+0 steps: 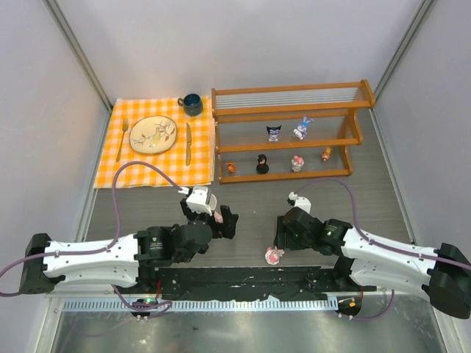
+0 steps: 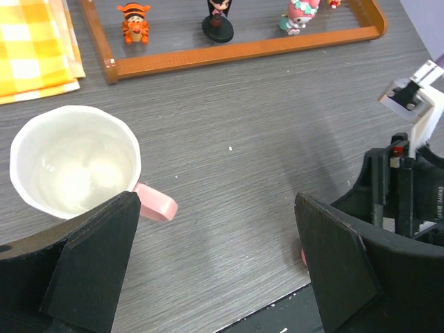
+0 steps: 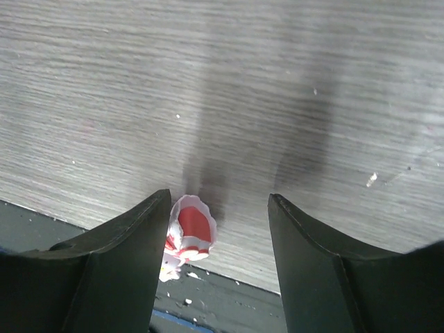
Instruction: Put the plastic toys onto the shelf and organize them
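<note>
My right gripper (image 3: 218, 208): fingers partway apart, pinching nothing, pointed down at the grey table (image 3: 277, 83).
Loose toy: a pink-and-white figurine (image 3: 189, 232) sits at the table's near edge between my right fingers. It is close against the finger on the left of the wrist view, with a clear gap to the other; I cannot tell if it touches.
My left gripper (image 2: 215, 208): spread wide, with only bare table between the fingers.
White mug (image 2: 73, 159): upright with a pink handle, lower left of the left wrist view, just beyond my finger there.
Shelf (image 1: 291, 176): wooden rack, upper centre-right of the top view.
Lower rail, left to right: orange tiger (image 2: 133, 22), black figure (image 2: 218, 21), pink figure (image 2: 300, 15), small orange figure (image 1: 326, 154).
Upper rail: dark figure (image 1: 274, 132) and blue-and-white eared figure (image 1: 302, 129), side by side.
Upper left: orange checked cloth (image 1: 162, 169) with a plate (image 1: 153, 134), fork (image 1: 123, 140) and knife (image 1: 188, 143); a dark teal mug (image 1: 193, 104) at its far corner.
</note>
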You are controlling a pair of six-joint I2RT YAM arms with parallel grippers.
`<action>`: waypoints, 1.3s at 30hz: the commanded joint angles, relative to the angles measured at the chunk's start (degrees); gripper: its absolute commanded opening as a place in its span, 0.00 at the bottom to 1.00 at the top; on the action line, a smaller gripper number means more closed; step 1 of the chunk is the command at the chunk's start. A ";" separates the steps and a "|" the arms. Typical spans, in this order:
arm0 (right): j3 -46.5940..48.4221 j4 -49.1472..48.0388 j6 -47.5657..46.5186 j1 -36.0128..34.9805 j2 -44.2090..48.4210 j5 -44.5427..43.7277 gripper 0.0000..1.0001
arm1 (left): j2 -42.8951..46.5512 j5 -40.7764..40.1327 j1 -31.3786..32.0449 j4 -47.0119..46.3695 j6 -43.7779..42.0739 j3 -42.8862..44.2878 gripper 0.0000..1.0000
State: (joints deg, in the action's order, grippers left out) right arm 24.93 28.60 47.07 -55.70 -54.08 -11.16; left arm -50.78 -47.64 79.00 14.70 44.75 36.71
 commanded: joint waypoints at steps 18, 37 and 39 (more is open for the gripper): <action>-7.53 1.81 8.65 -1.16 11.19 1.40 0.49 | -10.38 12.48 2.21 -12.41 -0.98 -0.85 0.84; -5.94 7.70 8.48 -2.22 17.96 7.02 0.33 | -11.44 11.60 3.18 -15.66 -1.69 -0.76 0.83; -5.94 8.05 8.13 -2.22 17.87 7.73 0.33 | -11.70 11.60 3.18 -15.75 -1.69 -0.76 0.83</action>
State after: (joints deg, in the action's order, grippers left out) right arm 17.39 35.88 55.66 -57.60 -36.95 -5.80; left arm -62.41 -34.89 82.02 2.55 43.40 34.26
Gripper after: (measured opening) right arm 0.336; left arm 0.830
